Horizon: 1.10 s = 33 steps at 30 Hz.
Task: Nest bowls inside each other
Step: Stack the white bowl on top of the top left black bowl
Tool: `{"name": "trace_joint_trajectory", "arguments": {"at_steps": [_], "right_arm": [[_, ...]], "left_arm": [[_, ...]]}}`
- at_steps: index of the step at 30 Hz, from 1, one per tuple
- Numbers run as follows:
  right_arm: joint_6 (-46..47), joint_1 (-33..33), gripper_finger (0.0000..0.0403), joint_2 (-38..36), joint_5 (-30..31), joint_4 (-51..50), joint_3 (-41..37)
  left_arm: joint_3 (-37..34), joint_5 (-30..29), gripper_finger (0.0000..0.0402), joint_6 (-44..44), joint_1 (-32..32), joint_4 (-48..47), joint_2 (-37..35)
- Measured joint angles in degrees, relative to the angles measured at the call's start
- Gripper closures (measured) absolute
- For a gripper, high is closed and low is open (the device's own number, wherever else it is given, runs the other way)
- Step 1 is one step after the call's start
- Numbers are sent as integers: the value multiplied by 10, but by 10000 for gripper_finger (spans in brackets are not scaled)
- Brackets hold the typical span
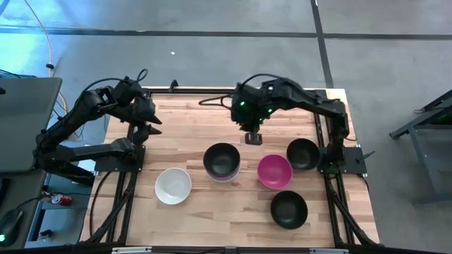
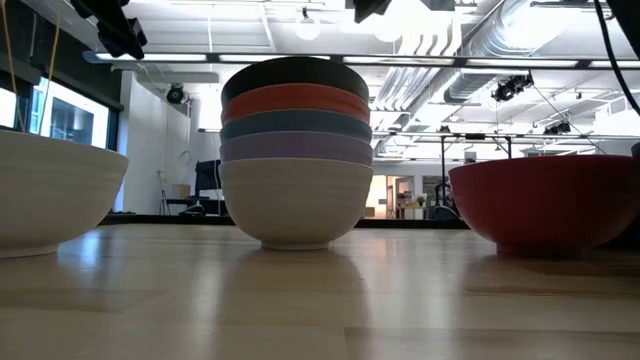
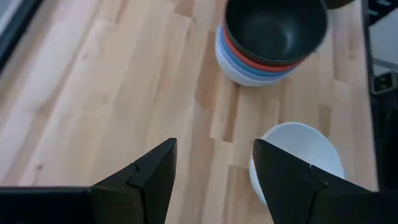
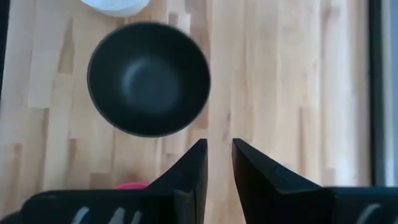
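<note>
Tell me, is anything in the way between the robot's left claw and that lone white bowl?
Nothing visible blocks it. The left gripper, fingers open, hangs above bare wood, and the white bowl sits alone on the table nearer the front edge. The stack of bowls stands off to one side of that path.

Two dark, jointed robot arms, black cables looping off them, green light on the right arm, left gripper with wedge-shaped black fingers
</note>
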Motion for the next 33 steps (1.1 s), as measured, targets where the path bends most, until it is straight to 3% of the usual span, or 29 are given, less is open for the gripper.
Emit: {"name": "trace_joint_trajectory", "arguments": {"at_steps": [11, 17, 24, 29, 33], "right_arm": [[-131, -32, 336, -54, -1, 81, 0], [-168, -56, 336, -86, -52, 167, 0], [-168, -87, 336, -112, -117, 207, 0], [-185, -100, 336, -115, -113, 196, 0], [-183, -109, 336, -116, -53, 191, 0]], "left_arm": [[0, -84, 202, -107, -170, -21, 19], [0, -143, 202, -152, -249, -21, 44], [0, -166, 202, -195, -313, -21, 93], [0, -184, 202, -209, -353, -21, 141], [0, -200, 202, -211, -383, -20, 187]]}}
